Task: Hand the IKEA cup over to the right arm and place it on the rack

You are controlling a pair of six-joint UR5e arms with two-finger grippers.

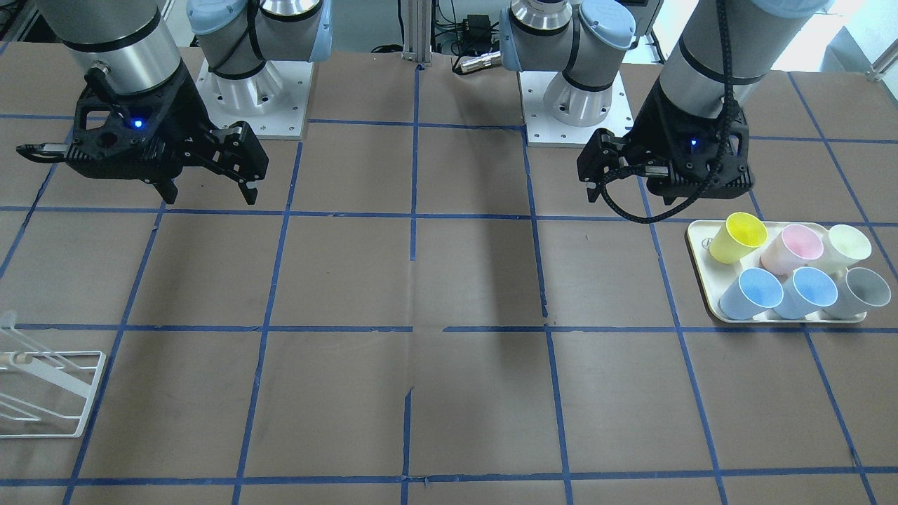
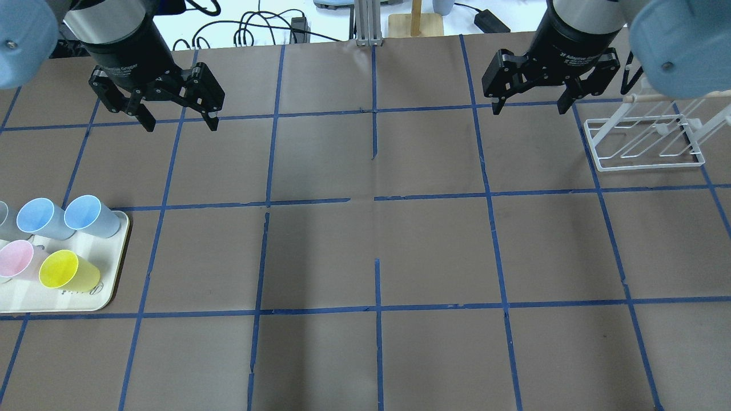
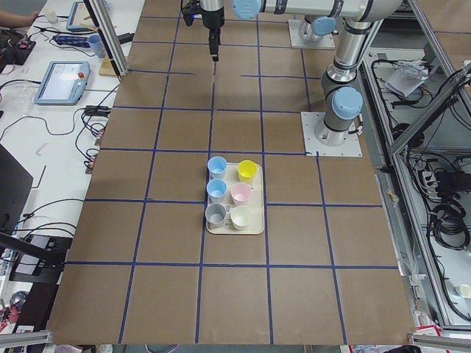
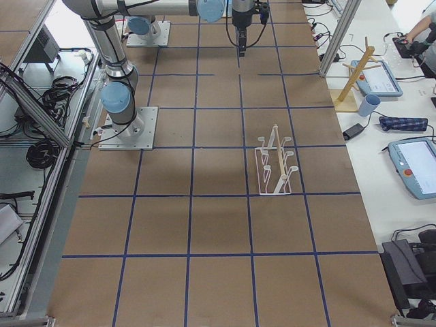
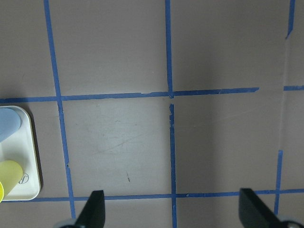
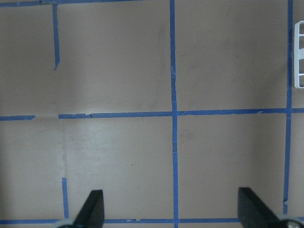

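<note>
Two alike pale blue IKEA cups (image 2: 40,218) (image 2: 88,216) stand upright on a cream tray (image 2: 68,297), also in the front view (image 1: 754,293) (image 1: 807,291). My left gripper (image 2: 180,123) is open and empty, hovering above the table beyond the tray; in the front view it (image 1: 617,186) trails a braided cable. My right gripper (image 2: 530,111) is open and empty, just left of the white wire rack (image 2: 645,142). The rack holds nothing. In the left wrist view one blue cup's edge (image 5: 7,123) shows at the left.
The tray also holds a yellow cup (image 2: 65,273), a pink cup (image 2: 17,258), a cream cup (image 1: 849,245) and a grey cup (image 1: 863,291). The brown table has a blue tape grid (image 2: 377,200). The rack's corner shows in the right wrist view (image 6: 299,54).
</note>
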